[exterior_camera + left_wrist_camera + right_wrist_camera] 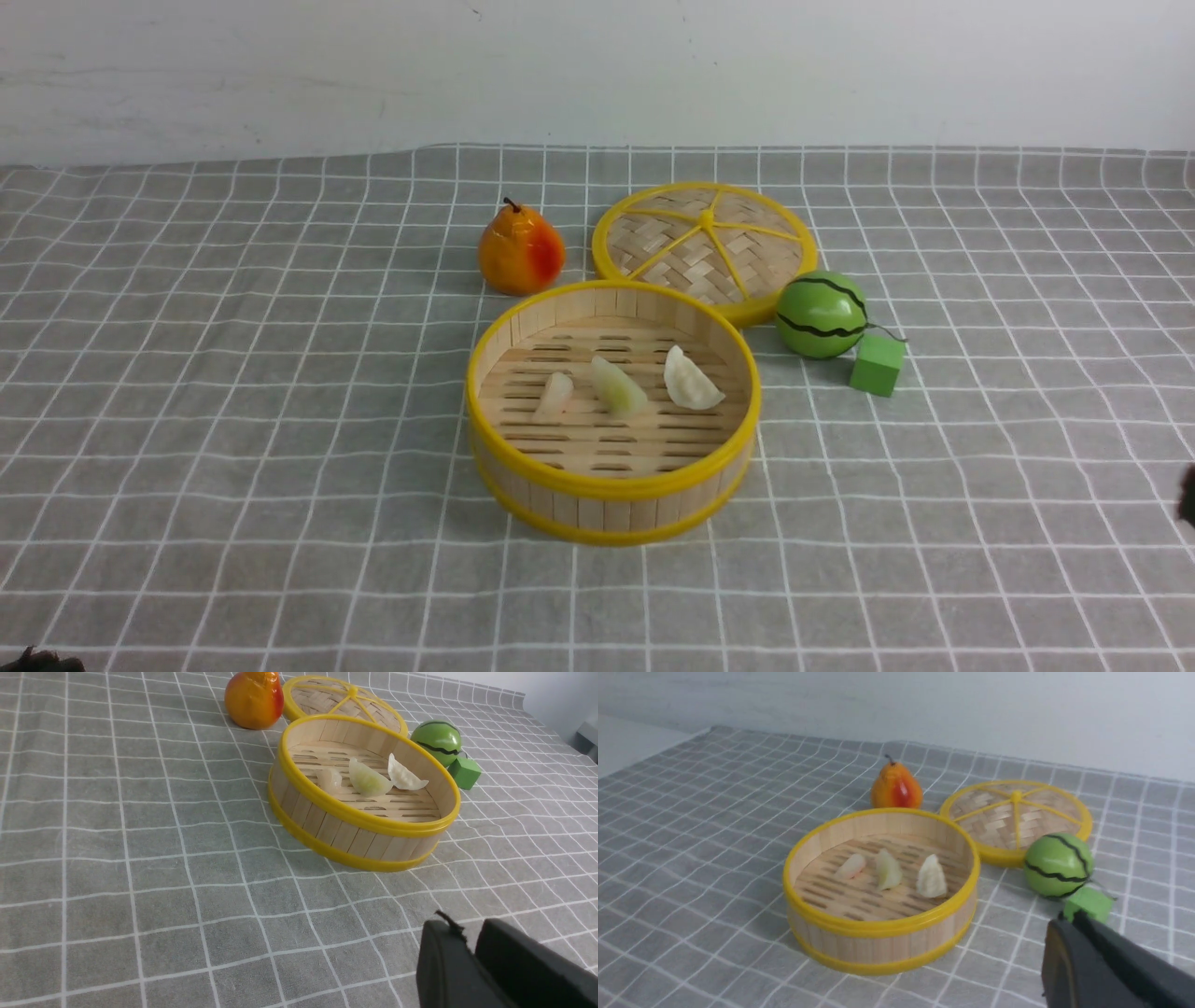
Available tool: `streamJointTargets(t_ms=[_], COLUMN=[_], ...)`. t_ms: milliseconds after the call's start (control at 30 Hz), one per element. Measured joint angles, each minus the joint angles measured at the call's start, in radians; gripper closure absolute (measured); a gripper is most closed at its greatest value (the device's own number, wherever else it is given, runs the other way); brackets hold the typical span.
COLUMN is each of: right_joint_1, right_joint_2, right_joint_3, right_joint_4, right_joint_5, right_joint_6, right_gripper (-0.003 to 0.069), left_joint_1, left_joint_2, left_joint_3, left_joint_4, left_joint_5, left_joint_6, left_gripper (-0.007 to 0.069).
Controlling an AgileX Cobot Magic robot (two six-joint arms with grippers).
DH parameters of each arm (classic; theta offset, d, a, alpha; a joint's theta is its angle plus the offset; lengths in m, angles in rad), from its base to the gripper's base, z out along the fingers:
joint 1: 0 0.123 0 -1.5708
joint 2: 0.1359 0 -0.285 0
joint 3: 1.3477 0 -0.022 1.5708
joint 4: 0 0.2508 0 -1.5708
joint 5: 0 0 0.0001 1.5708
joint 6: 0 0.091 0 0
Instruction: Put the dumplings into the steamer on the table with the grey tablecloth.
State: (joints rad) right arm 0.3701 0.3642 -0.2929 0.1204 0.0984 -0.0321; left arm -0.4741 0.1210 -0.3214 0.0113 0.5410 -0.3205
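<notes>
While all three dumplings [618, 387] lie in a row on the slat floor of the steamer [611, 490], mid-way across the desk [187, 373], both arms are raised at the near left and right edges (barely in front view): left pincer [472, 935] nearly closed, empty; right pincer [1070, 926] closed, empty

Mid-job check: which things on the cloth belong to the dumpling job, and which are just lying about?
Job: the three dumplings, already inside the steamer; the tablecloth under it.
Lying about: pear, lid, melon, cube.
</notes>
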Motion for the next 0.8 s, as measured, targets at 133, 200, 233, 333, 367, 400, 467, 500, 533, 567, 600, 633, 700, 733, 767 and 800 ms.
streamJointTargets(t_ms=[133, 200, 233, 333, 367, 400, 467, 500, 533, 567, 600, 633, 700, 733, 767, 800], right_joint_1=[-0.167, -0.282, -0.315, -0.419, -0.435, -0.465, -0.483, -0.488, -0.49, -0.49, -0.49, -0.49, -0.49, -0.49, -0.49, -0.49], right_joint_2=[-0.2, -0.311, -0.337, -0.373, -0.374, -0.374, -0.374, -0.374, -0.374, -0.374, -0.374, -0.374, -0.374, -0.374, -0.374, -0.374], right_joint_3=[0.141, 0.211, 0.231, 0.294, 0.305, 0.316, 0.319, 0.319, 0.32, 0.32, 0.32, 0.32, 0.32, 0.32, 0.318, 0.318], right_joint_4=[-0.004, -0.005, -0.005, -0.005, -0.005, -0.006, -0.014, -0.025, -0.035, -0.049, -0.056, -0.063, -0.07, -0.071, -0.072, -0.072], right_joint_5=[-0.018, -0.005, 0.01, 0.056, 0.067, 0.093, 0.127, 0.15, 0.167, 0.191, 0.205, 0.223, 0.234, 0.238, 0.245, 0.245], right_joint_6=[0.0, 0.0, 0.0, 0.002, 0.008, 0.019, 0.032, 0.04, 0.043, 0.045, 0.045, 0.045, 0.045, 0.045, 0.045, 0.045], right_gripper=[0.068, 0.068, 0.068, 0.068, 0.068, 0.068, 0.068, 0.068, 0.068, 0.068, 0.068, 0.068, 0.068, 0.068, 0.068, 0.068], left_joint_1=[0.0, 0.0, 0.0, 0.0, 0.0, 0.0, 0.0, 0.0, 0.0, 0.0, 0.0, 0.0, 0.0, 0.0, 0.0, 0.0], left_joint_2=[0.0, 0.0, 0.0, 0.0, 0.0, 0.0, 0.0, 0.0, 0.0, 0.0, 0.0, 0.0, 0.0, 0.0, 0.0, 0.0], left_joint_3=[0.0, 0.0, 0.0, 0.0, 0.0, 0.0, 0.0, 0.0, 0.0, 0.0, 0.0, 0.0, 0.0, 0.0, 0.0, 0.0], left_joint_4=[0.0, 0.0, 0.0, 0.0, 0.0, 0.0, 0.0, 0.0, 0.0, 0.0, 0.0, 0.0, 0.0, 0.0, 0.0, 0.0], left_joint_5=[0.0, 0.0, 0.0, 0.0, 0.0, 0.0, 0.0, 0.0, 0.0, 0.0, 0.0, 0.0, 0.0, 0.0, 0.0, 0.0], left_joint_6=[0.0, 0.0, 0.0, 0.0, 0.0, 0.0, 0.0, 0.0, 0.0, 0.0, 0.0, 0.0, 0.0, 0.0, 0.0, 0.0], left_gripper=[0.0525, 0.0523, 0.0523, 0.052, 0.0519, 0.0517, 0.0515, 0.0515, 0.0513, 0.0513, 0.0512, 0.0512, 0.0511, 0.0509, 0.0507, 0.0507])
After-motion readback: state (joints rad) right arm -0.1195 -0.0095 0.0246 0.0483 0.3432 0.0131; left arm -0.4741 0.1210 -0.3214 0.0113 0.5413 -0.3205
